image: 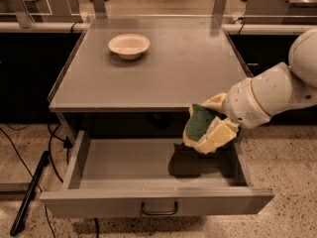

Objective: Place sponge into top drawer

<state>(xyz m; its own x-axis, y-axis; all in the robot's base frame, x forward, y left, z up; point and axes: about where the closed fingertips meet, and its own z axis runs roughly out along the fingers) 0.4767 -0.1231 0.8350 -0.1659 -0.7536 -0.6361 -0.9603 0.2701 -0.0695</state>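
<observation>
My gripper (208, 127) reaches in from the right on a white arm and is shut on the sponge (199, 122), which shows its dark green layer between the pale fingers (217, 136). It hangs above the right part of the open top drawer (153, 203), just in front of the tabletop's front edge. The drawer is pulled out wide; its grey floor shows nothing on it but the gripper's shadow. The dark bar handle (159, 210) sits at the centre of the front panel.
A cream round bowl (129, 45) stands on the grey tabletop (148, 78) at the back left. Cables and a dark pole (29, 192) lie on the speckled floor at the left. Desks stand behind the table.
</observation>
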